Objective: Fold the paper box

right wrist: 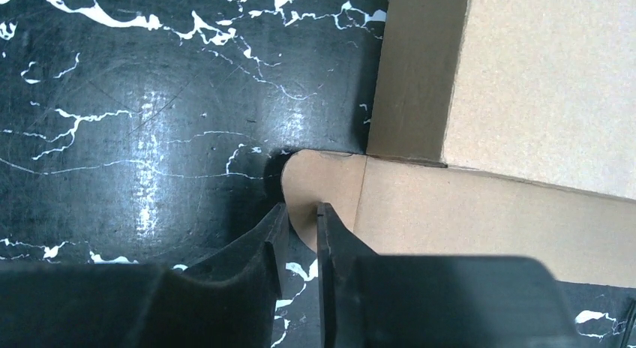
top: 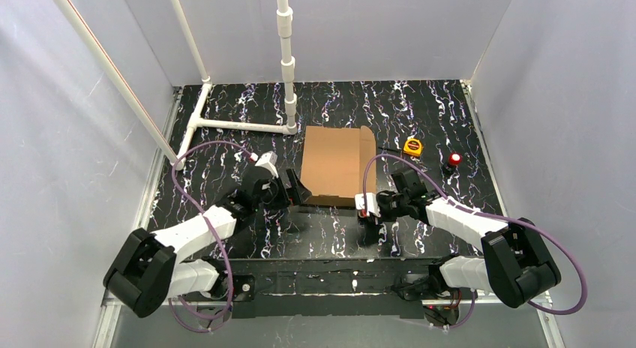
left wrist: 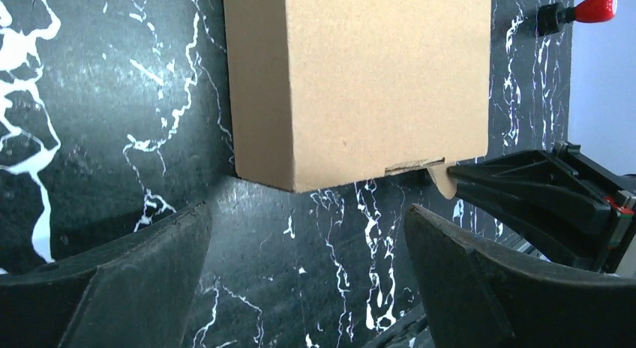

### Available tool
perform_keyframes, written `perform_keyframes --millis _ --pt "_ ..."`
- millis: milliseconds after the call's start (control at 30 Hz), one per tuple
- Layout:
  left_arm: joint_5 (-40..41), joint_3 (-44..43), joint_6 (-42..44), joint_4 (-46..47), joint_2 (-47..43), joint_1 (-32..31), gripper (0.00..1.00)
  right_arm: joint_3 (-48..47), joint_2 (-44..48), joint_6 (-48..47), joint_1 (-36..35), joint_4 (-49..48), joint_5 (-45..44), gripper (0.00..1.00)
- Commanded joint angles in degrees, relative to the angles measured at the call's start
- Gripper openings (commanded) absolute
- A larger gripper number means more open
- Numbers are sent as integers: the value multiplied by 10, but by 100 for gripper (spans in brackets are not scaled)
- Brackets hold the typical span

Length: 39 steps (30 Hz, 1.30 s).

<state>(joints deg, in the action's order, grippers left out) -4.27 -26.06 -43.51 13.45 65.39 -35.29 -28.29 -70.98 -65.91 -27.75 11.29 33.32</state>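
A white pipe frame point(top: 285, 70) is mounted at the far left of the table point(top: 420, 108). The left gripper point(top: 294, 190) is positioned near the near left corner of the box point(top: 334, 164), with no contact seen. Its fingers point(left wrist: 142, 273) are spread wide apart, and nothing is held between them. The box is located at the centre of the table and is laid flat, its broad brown face upward. In the left wrist view a darker side face is seen along its left edge. A rounded tab point(right wrist: 322, 184) is seen projecting from the near right corner. The right gripper point(right wrist: 301, 213) is applied to this tab: its fingers point(right wrist: 341, 247) are set almost together and are closing on the tab edge. To the right of the box, apart from it, a tape measure point(top: 412, 146) and a red button point(top: 454, 159) are placed.
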Motion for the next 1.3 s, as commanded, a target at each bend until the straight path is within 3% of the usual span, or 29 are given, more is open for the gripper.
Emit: perform_keyframes --millis 0,300,800,1033,1267 --pt "-44 -52 25 3 37 26 98 -18 0 49 5 -28 5 26" --pt "-70 -89 28 20 109 52 98 -25 1 122 17 -66 -18 20" --pt "-114 -132 58 28 188 71 96 -20 -13 171 21 -127 -27 24" --pt "-113 -134 66 27 213 73 89 -27 -17 189 24 -131 -14 11" --pt "-127 -139 70 27 235 80 80 -30 -23 202 30 -135 -4 6"
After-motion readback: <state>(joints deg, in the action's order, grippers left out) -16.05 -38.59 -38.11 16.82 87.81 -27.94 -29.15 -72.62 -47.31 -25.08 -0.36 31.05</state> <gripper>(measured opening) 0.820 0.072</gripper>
